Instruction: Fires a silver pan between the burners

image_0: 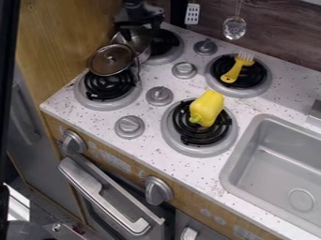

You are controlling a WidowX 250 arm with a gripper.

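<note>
Burners (199, 127): four. Small knobs on the stovetop (159, 96): four. Big knobs on the front panel (158, 191): two, plus one pale fitting (188, 233) at the bottom edge, type unclear. Silver pan (141, 46): one. Round lid-like piece with a dark middle (111, 59): one. Yellow pepper (206, 108): one. Yellow-handled brush or fork (233, 73): one, can't tell which. Hanging slotted utensil (192, 14): one. Hanging ladle or spoon with holes (234, 27): one. Sink basin (251, 140): one. Round drain (301, 199): one. Oven door handle (103, 198): one.
</note>
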